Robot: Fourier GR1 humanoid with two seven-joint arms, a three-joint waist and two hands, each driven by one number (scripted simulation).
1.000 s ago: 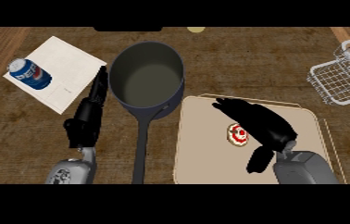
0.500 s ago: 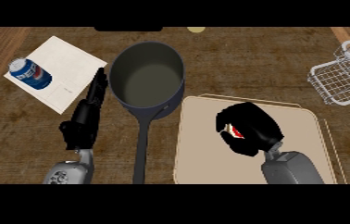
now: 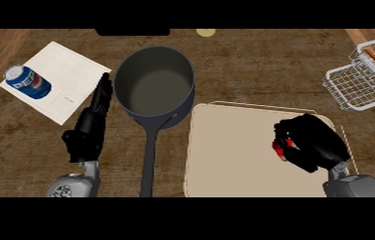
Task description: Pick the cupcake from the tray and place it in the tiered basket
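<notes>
My right hand (image 3: pixel 311 142) is curled over the right part of the beige tray (image 3: pixel 234 150). Inside its fingers a bit of the red cupcake (image 3: pixel 279 146) shows; the rest is hidden by the hand. I cannot tell if the cupcake is off the tray. The wire tiered basket (image 3: pixel 353 83) stands at the right edge, up and right of that hand. My left hand (image 3: pixel 89 125) rests open, fingers straight, to the left of the pot.
A dark pot (image 3: pixel 154 85) with a long handle (image 3: pixel 149 159) sits left of the tray. A blue can (image 3: pixel 28 81) stands on a white sheet (image 3: pixel 62 80) at the far left. A small yellow disc (image 3: pixel 206 32) lies at the back.
My right hand closed round the cupcake and moved right across the tray, taking the cupcake with it. The left hand has barely moved.
</notes>
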